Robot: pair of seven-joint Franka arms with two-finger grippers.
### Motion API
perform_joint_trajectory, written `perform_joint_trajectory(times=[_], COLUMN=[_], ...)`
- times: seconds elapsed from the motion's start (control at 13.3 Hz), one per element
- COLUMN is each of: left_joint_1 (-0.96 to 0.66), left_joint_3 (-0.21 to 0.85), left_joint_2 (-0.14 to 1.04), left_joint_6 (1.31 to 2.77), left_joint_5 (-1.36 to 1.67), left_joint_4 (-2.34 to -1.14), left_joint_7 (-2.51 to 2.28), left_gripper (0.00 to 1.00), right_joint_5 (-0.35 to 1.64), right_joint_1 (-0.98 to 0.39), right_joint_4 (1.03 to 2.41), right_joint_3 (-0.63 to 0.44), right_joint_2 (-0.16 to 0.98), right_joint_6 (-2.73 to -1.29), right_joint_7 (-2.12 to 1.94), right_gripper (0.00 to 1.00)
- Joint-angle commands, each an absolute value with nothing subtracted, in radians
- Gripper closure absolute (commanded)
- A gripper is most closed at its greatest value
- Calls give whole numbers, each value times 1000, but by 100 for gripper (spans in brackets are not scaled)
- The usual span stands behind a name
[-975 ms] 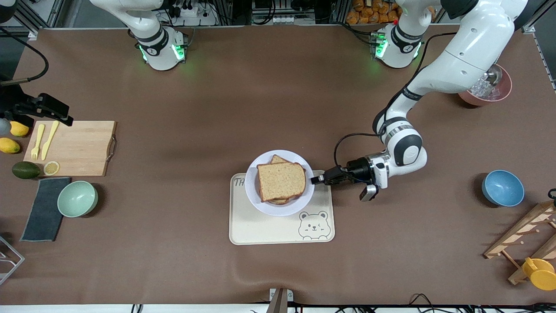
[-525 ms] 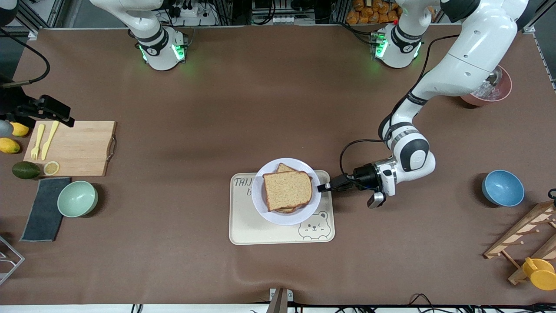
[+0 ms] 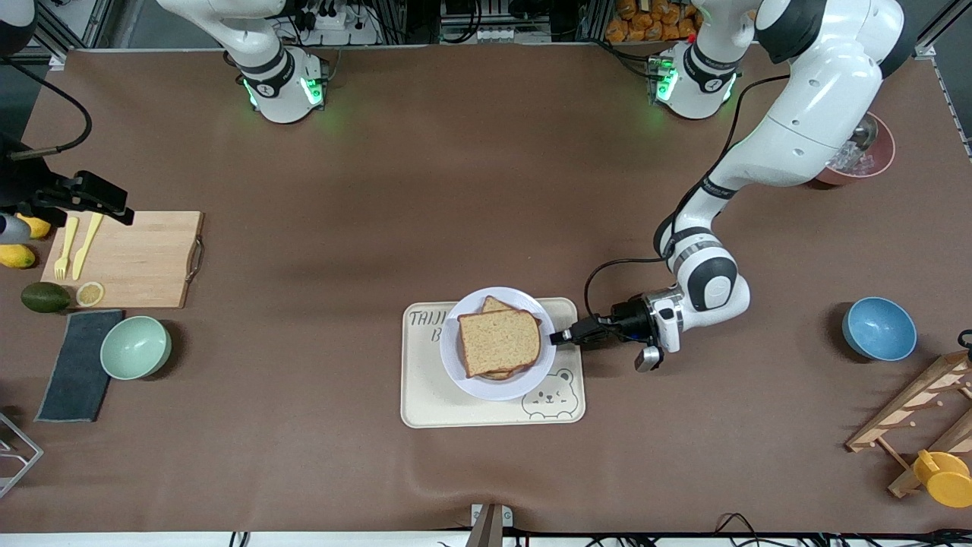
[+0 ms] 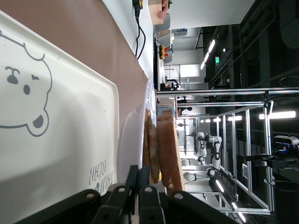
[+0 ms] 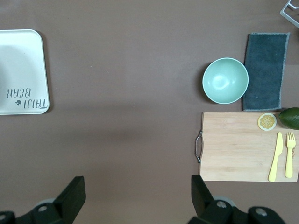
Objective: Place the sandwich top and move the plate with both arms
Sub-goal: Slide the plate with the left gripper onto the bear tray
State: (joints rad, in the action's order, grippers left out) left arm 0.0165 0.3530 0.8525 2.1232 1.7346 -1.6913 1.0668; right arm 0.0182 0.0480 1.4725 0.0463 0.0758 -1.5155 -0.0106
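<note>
The plate (image 3: 497, 386) lies over the cream bear tray (image 3: 456, 406). On it is a sandwich with the sandwich top (image 3: 499, 341), a plain brown slice, lying flat on the stack. My left gripper (image 3: 553, 338) is level with the plate at its edge toward the left arm's end and is shut on the rim. In the left wrist view the fingers (image 4: 145, 175) pinch the plate rim (image 4: 133, 144), with the sandwich top (image 4: 169, 149) edge-on beside them. My right gripper (image 5: 135, 196) is open and empty, high over bare table; it shows as a dark shape (image 3: 106, 201) by the cutting board.
A wooden cutting board (image 3: 133, 258) with yellow fork and knife, a green bowl (image 3: 135, 347), a grey cloth (image 3: 76, 365) and fruit lie at the right arm's end. A blue bowl (image 3: 878, 328), a wooden rack (image 3: 911, 414) and a pink bowl (image 3: 854, 156) are at the left arm's end.
The left gripper has carried the plate with the sandwich nearer to the front camera, farther onto the bear tray. The right gripper has barely shifted.
</note>
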Motion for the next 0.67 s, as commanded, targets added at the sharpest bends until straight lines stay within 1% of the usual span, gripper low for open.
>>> perform_joint_trajectory(times=[0.0,0.38,0.6], left_joint_1=[0,-23,-37], left_joint_3=[345,305,301], left_joint_2=[899,936,959], left_joint_6=[2117,2117,2117], left_joint_5=[1724,1724,1726], left_joint_4=[-1632,-1597,-1580], left_joint_7=[1051,1054,1054], left_gripper=[100,100,100], right_joint_5=[31,31,35], right_joint_1=[80,84,86], right_joint_4=[1471,1471,1471], right_joint_3=[64,66,64], right_joint_2=[77,83,83], right_joint_6=[-1513,-1513,-1514], right_joint_7=[-9,-11,-11], right_gripper=[0,0,0])
